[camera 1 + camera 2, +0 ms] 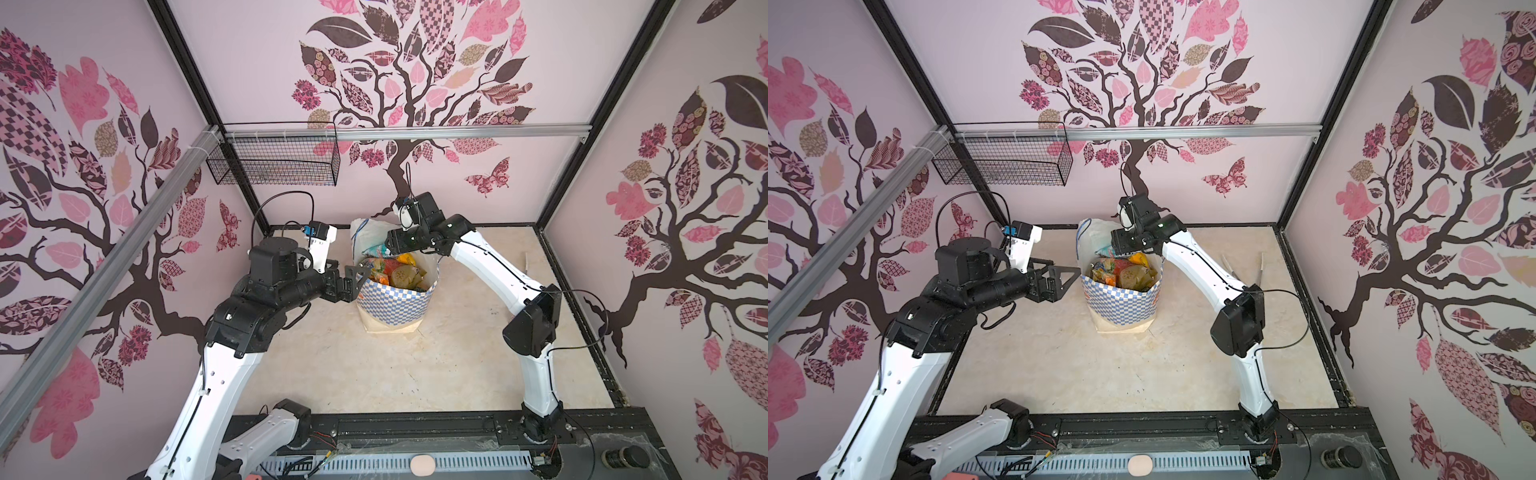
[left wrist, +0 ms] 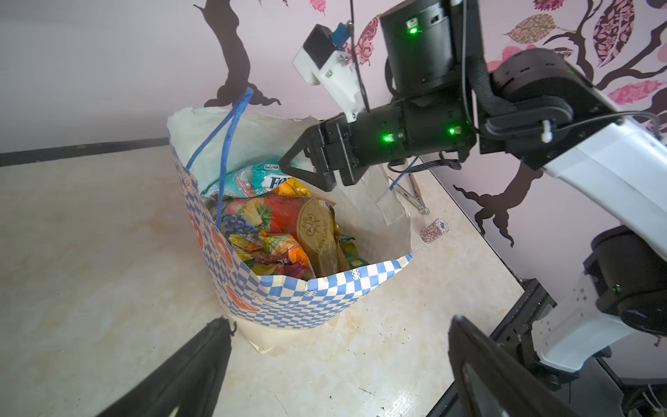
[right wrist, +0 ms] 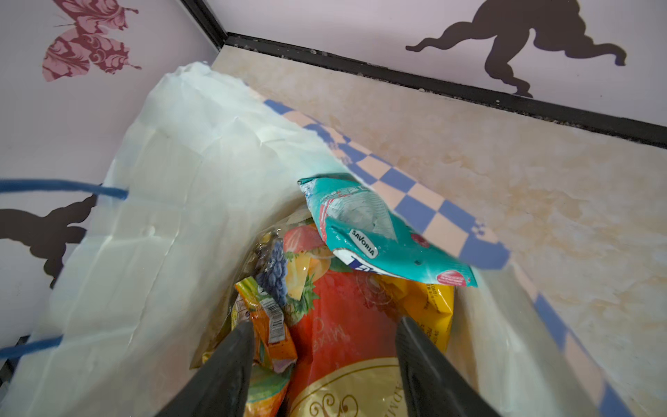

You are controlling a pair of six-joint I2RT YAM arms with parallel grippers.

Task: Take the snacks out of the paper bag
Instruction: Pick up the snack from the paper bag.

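**A:** Where's everything sitting?

**B:** Paper bag upright, a little past the middle of the tabletop toward 12 o'clock. Mouth gaping, far wall taller than the near one. Snacks all inside, heaped nearly to the low near rim.

**A:** And the claws?

**B:** Left claw at the bag's 9 o'clock, outside the checked wall, jaws wide apart, holding nothing. Whether it's touching the paper or just shy of it, I can't tell. Right claw is over the mouth, in from about 2 o'clock. Its jaws are apart either side of the big gold-and-red pack, nothing gripped.

**A:** How will that pack behave?

**B:** My guess: light, crinkly film, slick, with loose contents that shift. It looks too broad to span flat, so I'd pinch a top edge or a fold. Squeeze hard and whatever's inside may crack.

**A:** Any easier pick?

**B:** Teal packet, on top at the bag's 12 o'clock side, leaning on the wall, nothing resting on it. Small and soft, with a corner free to nip.

**A:** Trouble?

**B:** Blue cord handle droops into the mouth and could snag. The bag is thin paper, probably light. It may lift or tip with a packet unless something steadies the rim.
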